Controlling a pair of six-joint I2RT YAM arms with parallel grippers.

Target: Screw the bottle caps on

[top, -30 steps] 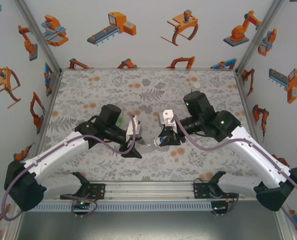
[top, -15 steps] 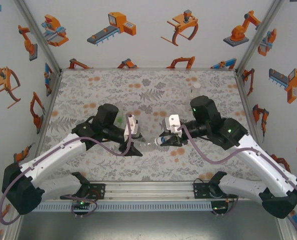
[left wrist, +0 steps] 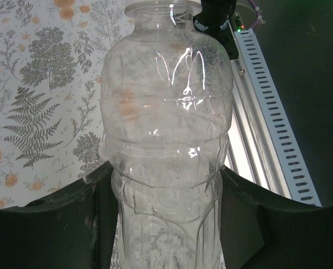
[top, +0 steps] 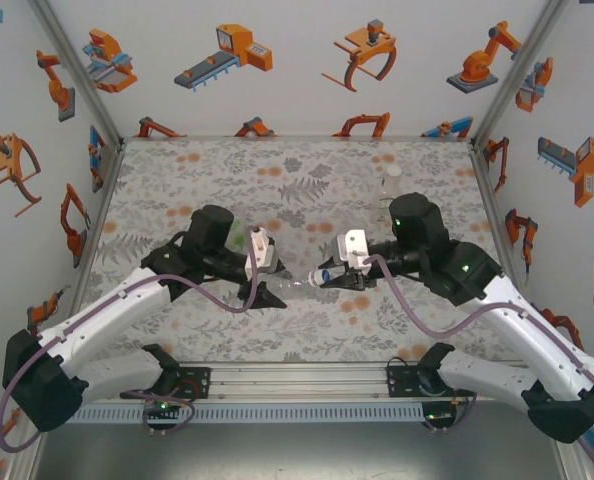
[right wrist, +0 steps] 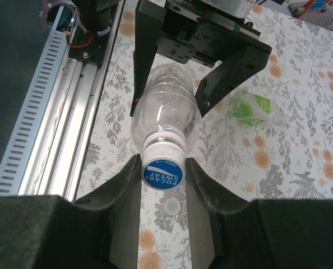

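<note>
clear bottle (right wrist: 165, 120) — blue cap (right wrist: 162, 173) at mouth

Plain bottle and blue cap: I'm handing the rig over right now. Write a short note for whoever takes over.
Left gripper: shut on the plain bottle, held on its side, mouth toward the right arm.
Right gripper: shut on the blue cap, seated on that bottle's mouth; how far it is threaded cannot be told.
Green-label bottle lies on the table; white cap lies loose there; slim bottle stands far right.
Done: nothing surely tight. Left: finish the blue cap, then the other two bottles.
</note>
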